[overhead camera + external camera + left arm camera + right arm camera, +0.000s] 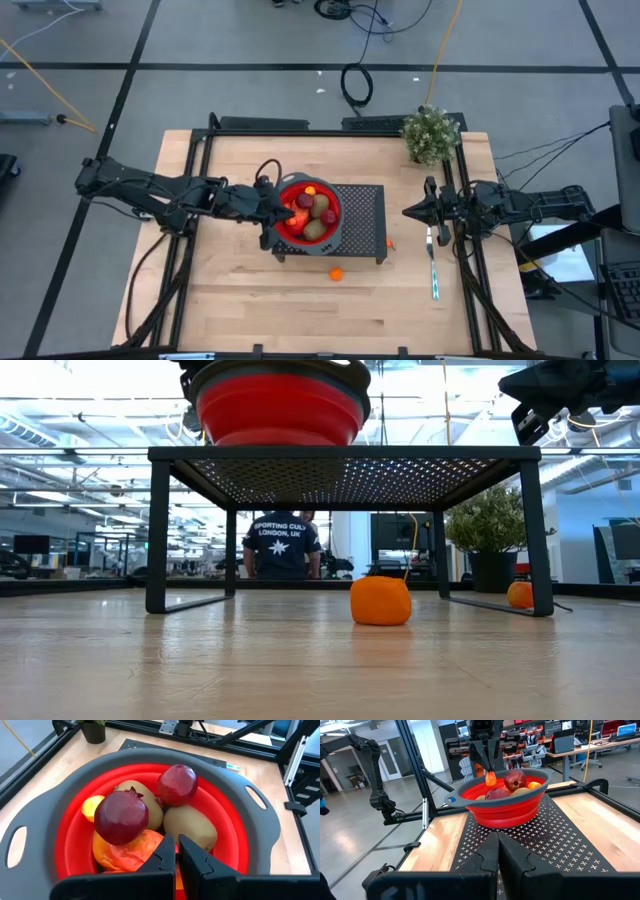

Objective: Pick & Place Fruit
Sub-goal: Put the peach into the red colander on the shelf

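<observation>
Item 1. My left end effector [176,857]: fingers pressed together, gripping a small orange piece by its top, poised over the near rim of the bowl and pointing into it.

Item 2. Red collapsible bowl with grey rim [260,827], seated on the black perforated rack [362,215] at mid-counter. Contents, nearest first: a red-orange-yellow piece [131,852] low against the near wall; a dark red pomegranate [121,816] riding on top; two brown kiwi-like ovals, one [191,826] beside the fingertips, one [134,795] behind; a second pomegranate [177,785] towards the far side; a small orange ball [90,806] tucked at the wall.

Item 3. Loose fruit outside the bowl: one orange ball [335,272] on the counter [250,300] just in front of the rack; a second orange ball [389,243] by the rack's leg on the right arm's side.

Item 4. My right end effector [412,212]: closed, empty, waiting beyond the rack, beside the pale-handled utensil [433,265].

Item 5. Potted plant [431,133] at the far corner.

Assessment: most pieces sat in the bowl, so I judged the placing step nearly done, with two balls outstanding. The next move called for opening the fingers, lifting clear of the rim, and descending on the nearer ball without nudging it away.
</observation>
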`<act>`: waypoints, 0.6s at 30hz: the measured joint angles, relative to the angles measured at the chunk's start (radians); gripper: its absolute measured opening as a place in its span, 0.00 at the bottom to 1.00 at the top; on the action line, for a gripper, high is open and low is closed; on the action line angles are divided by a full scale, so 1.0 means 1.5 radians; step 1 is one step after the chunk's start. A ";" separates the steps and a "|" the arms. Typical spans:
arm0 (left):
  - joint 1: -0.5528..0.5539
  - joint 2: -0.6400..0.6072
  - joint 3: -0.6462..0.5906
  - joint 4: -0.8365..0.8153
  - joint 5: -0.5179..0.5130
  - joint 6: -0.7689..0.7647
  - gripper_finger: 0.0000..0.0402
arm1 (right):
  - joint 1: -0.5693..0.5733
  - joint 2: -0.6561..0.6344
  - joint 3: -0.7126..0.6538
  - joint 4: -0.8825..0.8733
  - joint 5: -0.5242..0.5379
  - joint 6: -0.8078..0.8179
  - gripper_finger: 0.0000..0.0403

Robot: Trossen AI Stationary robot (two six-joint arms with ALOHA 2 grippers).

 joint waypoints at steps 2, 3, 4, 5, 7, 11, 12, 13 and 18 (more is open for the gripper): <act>0.000 0.000 0.000 0.000 0.000 0.016 0.00 | 0.000 0.000 0.000 0.000 0.000 0.000 0.00; 0.000 0.000 0.000 0.000 0.001 0.025 0.00 | 0.000 0.000 0.000 0.000 0.000 0.000 0.00; 0.000 0.000 0.000 0.000 0.001 0.032 0.00 | 0.000 0.000 0.000 0.000 0.000 0.000 0.00; 0.000 0.000 0.000 0.000 0.001 0.039 0.00 | 0.000 0.000 0.000 0.000 0.000 0.000 0.00; 0.000 0.000 0.000 0.000 0.001 0.055 0.00 | 0.000 0.000 0.000 0.000 0.000 0.000 0.00; 0.000 0.000 0.000 0.000 0.016 0.077 0.00 | 0.000 0.000 0.000 0.000 0.000 0.000 0.00; 0.000 0.000 0.000 0.000 0.018 0.081 0.00 | 0.000 0.000 0.000 0.000 0.000 0.000 0.00; 0.000 0.000 0.000 0.000 0.018 0.084 0.00 | 0.000 0.000 0.000 0.000 0.000 0.000 0.00; 0.000 0.000 0.000 0.000 0.018 0.089 0.00 | 0.000 0.000 0.000 0.000 0.002 0.000 0.00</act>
